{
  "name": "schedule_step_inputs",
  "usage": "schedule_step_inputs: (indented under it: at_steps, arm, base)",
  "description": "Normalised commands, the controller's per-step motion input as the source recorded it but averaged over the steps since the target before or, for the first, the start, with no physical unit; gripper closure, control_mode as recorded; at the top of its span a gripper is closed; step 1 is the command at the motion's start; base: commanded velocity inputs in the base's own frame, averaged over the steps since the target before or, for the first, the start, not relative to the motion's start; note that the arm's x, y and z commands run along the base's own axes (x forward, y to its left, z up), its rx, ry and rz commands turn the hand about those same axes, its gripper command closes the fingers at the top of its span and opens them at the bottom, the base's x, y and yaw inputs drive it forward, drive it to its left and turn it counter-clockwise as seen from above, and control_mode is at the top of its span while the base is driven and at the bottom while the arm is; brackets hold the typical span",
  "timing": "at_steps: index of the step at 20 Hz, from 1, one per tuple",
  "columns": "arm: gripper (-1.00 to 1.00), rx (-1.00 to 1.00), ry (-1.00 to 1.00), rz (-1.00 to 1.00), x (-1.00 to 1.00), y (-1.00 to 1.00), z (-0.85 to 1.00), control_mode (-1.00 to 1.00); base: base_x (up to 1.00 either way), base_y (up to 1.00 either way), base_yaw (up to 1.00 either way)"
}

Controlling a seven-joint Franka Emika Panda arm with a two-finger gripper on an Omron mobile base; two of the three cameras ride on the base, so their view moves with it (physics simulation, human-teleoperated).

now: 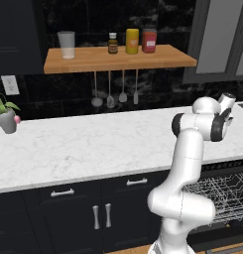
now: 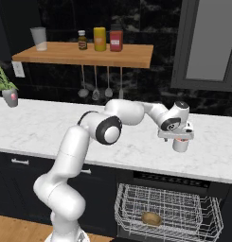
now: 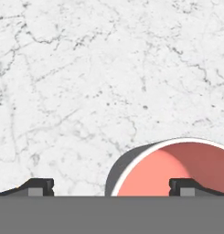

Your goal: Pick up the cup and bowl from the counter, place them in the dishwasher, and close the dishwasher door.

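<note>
- Gripper (image 3: 111,186), bottom edge of the hand view: jaws fully spread, nothing held, one fingertip over the cup's red-pink mouth.
- Cup (image 3: 175,170), lower right of the hand view, stands upright on the marble counter (image 3: 86,82).
- Dishwasher (image 2: 167,212), lower right of the right base view: rack out, a brownish bowl-like item inside.
- Step, judged: cup pick-up; next, centre the rim between the fingers, descend, close.

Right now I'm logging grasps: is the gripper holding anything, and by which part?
Nothing is held. The gripper hangs open over the cup on the counter; one fingertip is over the cup's red inside, the other outside its wall.
</note>
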Motion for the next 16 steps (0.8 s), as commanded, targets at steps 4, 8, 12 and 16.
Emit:
schedule_step_inputs:
  at_steps: [4, 8, 12, 16]
  arm:
    - [-1.00, 0.00, 0.00, 0.00, 0.00, 0.00, -0.14, -1.00]
    - [-1.00, 0.00, 0.00, 0.00, 0.00, 0.00, -0.24, -1.00]
    - [1.00, 0.00, 0.04, 0.00, 0.00, 0.00, -0.26, -1.00]
    - [1.00, 0.00, 0.01, 0.00, 0.00, 0.00, -0.10, -1.00]
  base:
    - [0.00, 0.00, 0.00]
    - [0.00, 0.00, 0.00]
    - [0.00, 0.00, 0.00]
    - [0.00, 0.00, 0.00]
